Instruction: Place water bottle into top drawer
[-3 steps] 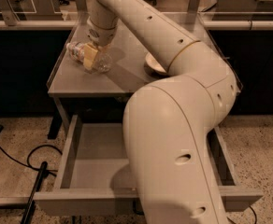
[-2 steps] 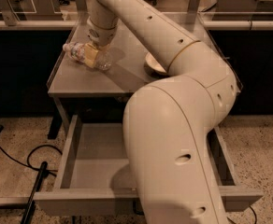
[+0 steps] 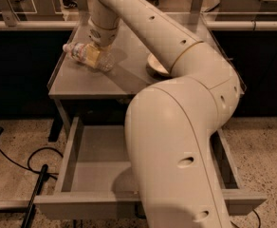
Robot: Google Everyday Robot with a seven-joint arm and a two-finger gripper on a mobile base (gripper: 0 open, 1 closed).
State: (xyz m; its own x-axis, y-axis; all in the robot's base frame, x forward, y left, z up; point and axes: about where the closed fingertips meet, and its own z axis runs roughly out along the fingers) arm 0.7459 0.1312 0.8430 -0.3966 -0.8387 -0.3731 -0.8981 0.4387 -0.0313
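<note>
The water bottle [image 3: 84, 53] is clear with a white cap pointing left, and lies sideways on the left part of the grey tabletop [image 3: 124, 80]. My gripper [image 3: 95, 53] comes down from above and is shut around the bottle's label band, holding it on the tabletop. The top drawer [image 3: 93, 158] stands pulled open below the table, grey with a bare flat bottom. My large white arm [image 3: 176, 146] covers the drawer's right half and front middle, so its handle is hidden.
A pale bowl [image 3: 153, 64] sits on the tabletop right of the bottle, half hidden by my arm. A black cable [image 3: 20, 163] and a dark pole [image 3: 36, 194] lie on the speckled floor left of the drawer. Glass-topped counters run behind the table.
My gripper and the bottle have stayed in place. The drawer has not moved.
</note>
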